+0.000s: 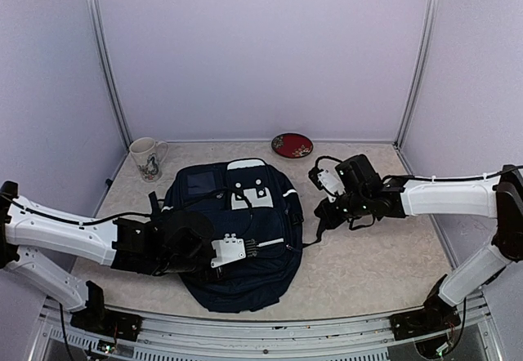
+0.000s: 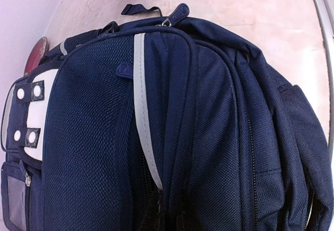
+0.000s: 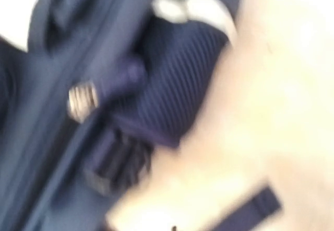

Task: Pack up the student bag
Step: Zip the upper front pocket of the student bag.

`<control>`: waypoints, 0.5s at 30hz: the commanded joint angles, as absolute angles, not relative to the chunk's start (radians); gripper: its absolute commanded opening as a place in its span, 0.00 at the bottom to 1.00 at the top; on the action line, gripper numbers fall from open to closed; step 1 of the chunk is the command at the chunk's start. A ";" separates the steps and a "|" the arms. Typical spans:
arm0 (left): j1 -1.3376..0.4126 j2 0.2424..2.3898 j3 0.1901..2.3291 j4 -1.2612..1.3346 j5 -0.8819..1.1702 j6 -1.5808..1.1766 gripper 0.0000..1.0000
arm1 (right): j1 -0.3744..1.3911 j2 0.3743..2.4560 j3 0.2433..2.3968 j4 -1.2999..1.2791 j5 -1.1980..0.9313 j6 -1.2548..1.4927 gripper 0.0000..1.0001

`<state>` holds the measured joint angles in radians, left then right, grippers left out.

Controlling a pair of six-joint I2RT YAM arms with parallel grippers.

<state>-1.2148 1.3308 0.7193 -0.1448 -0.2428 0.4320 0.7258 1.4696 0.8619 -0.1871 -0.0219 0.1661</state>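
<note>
The student bag [image 1: 237, 275], navy-blue with a white dotted patch [image 2: 43, 84], lies flat in the middle of the table. My left gripper [image 1: 233, 257] rests on top of it, shut on a fold of its fabric beside a thin white stripe [image 2: 141, 111]; its fingers are buried in the dark crease at the bottom of the left wrist view. My right gripper [image 1: 321, 218] hovers at the bag's right edge and is shut. The right wrist view is blurred: it shows the bag's side [image 3: 172, 95], a buckle [image 3: 112, 160] and a loose strap [image 3: 250, 210], but no fingers.
A white mug [image 1: 148, 158] stands at the back left of the table. A red plate [image 1: 292, 144] lies at the back centre against the wall. The enclosure walls close in on three sides.
</note>
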 commanded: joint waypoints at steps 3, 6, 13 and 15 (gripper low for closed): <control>-1.264 1.342 0.728 -0.138 -0.283 0.434 0.00 | 0.727 1.546 1.012 -0.212 -0.192 -0.026 0.00; -1.262 1.334 0.706 -0.139 -0.299 0.427 0.00 | 0.727 1.434 0.924 -0.220 -0.422 -0.117 0.18; -1.261 1.271 0.675 -0.105 -0.303 0.430 0.00 | 0.738 1.439 0.869 -0.299 -0.739 -0.117 0.60; -1.260 1.261 0.670 -0.108 -0.306 0.431 0.00 | 0.778 1.474 0.883 -0.323 -0.681 -0.143 0.61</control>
<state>-1.2533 1.3075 0.6823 -0.1307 -0.2924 0.4316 0.7353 1.4166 0.8906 -0.2562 -0.6098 -0.1017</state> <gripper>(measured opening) 0.039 0.601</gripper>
